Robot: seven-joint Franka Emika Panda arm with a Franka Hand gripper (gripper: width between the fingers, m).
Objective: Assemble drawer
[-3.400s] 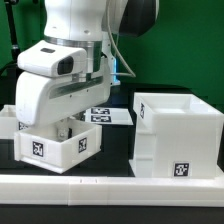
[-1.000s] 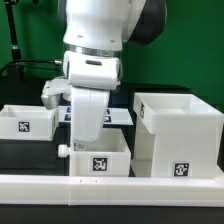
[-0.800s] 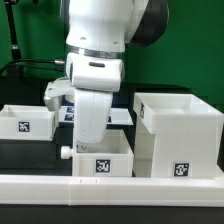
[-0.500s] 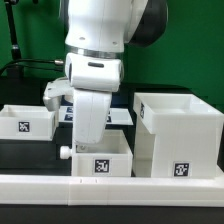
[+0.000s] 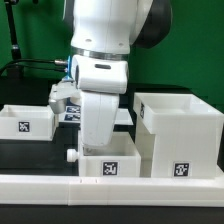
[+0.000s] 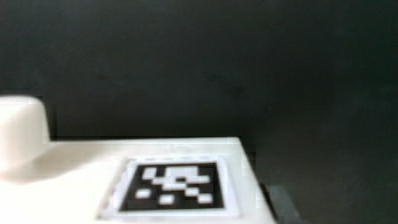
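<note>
Exterior view: arm reaches down into middle tray, whose tag faces camera. Round knob on tray's side toward exterior view's left. Jaws low inside tray, tips hidden; clamped on tray. Tray on black counter, just beside casing. Second tray well apart at exterior view's left. Rail in front.

Wrist view: white surface with tag, rounded white part beside it, dark counter beyond. Jaws out of frame.

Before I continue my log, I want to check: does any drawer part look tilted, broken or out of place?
Nothing stands out. The middle tray sits level beside the big casing, its knob in place. The left tray also sits level and upright. No damage that I can see.
</note>
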